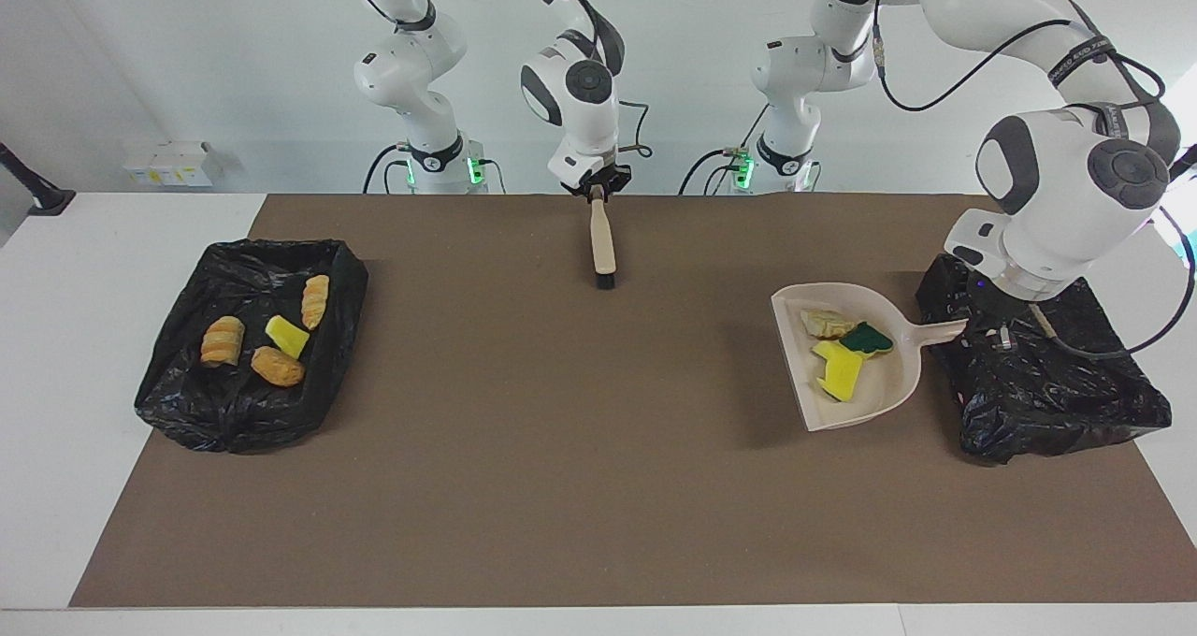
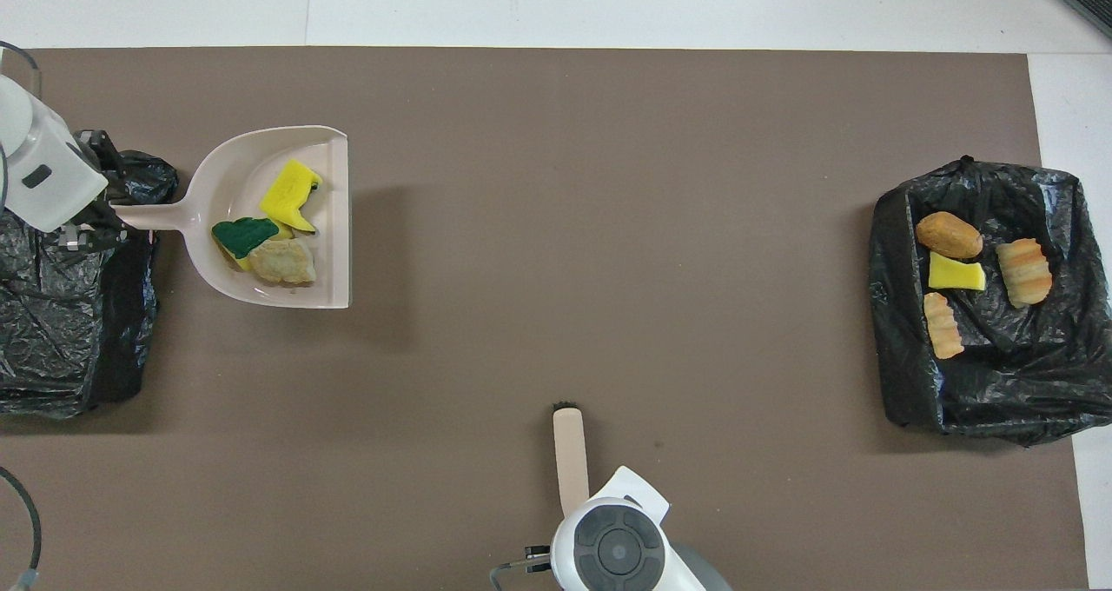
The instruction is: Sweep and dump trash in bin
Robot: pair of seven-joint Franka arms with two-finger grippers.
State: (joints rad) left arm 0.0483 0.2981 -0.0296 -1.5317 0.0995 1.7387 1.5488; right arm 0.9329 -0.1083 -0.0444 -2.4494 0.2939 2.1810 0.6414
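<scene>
Over the bin [image 1: 1047, 383] edge, left pincer [image 1: 982, 329] grasping dustpan [image 1: 893, 383] handle, trash [image 1: 842, 351] inside; right pincer [image 1: 596, 190] at brush [image 1: 603, 243] handle, grip state unclear.

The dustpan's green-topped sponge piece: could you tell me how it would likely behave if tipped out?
The green-topped sponge looks like light foam, so it should slide off the dustpan easily. Flat-sided, it probably won't roll, though it may bounce.

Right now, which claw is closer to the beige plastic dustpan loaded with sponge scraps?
Left. The left claw grips the handle of the beige plastic dustpan, over the black bag-lined bin. The right claw is mid-table at the beige brush, well apart.
</scene>
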